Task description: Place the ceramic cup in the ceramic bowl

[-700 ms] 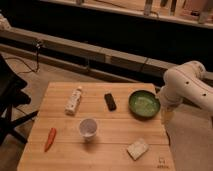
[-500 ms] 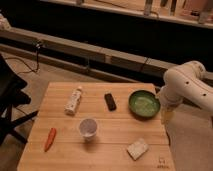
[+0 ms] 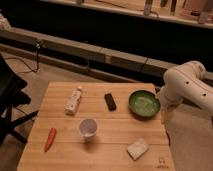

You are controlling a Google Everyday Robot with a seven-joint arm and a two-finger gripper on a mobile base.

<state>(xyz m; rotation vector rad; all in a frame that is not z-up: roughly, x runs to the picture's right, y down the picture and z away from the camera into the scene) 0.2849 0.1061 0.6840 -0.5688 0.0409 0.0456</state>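
Note:
A pale ceramic cup (image 3: pixel 88 128) stands upright on the wooden table (image 3: pixel 60 160), near its middle front. A green ceramic bowl (image 3: pixel 144 103) sits at the table's back right, apart from the cup. My white arm (image 3: pixel 187 87) is to the right of the table. My gripper (image 3: pixel 165 116) hangs down just beyond the table's right edge, beside the bowl and far from the cup. Nothing shows in the gripper.
A white bottle (image 3: pixel 74 100) lies at the back left. A black bar-shaped object (image 3: pixel 110 101) lies between the bottle and the bowl. An orange-red pepper (image 3: pixel 50 138) lies at the front left. A pale block (image 3: pixel 138 148) lies at the front right. A dark chair (image 3: pixel 10 100) stands left.

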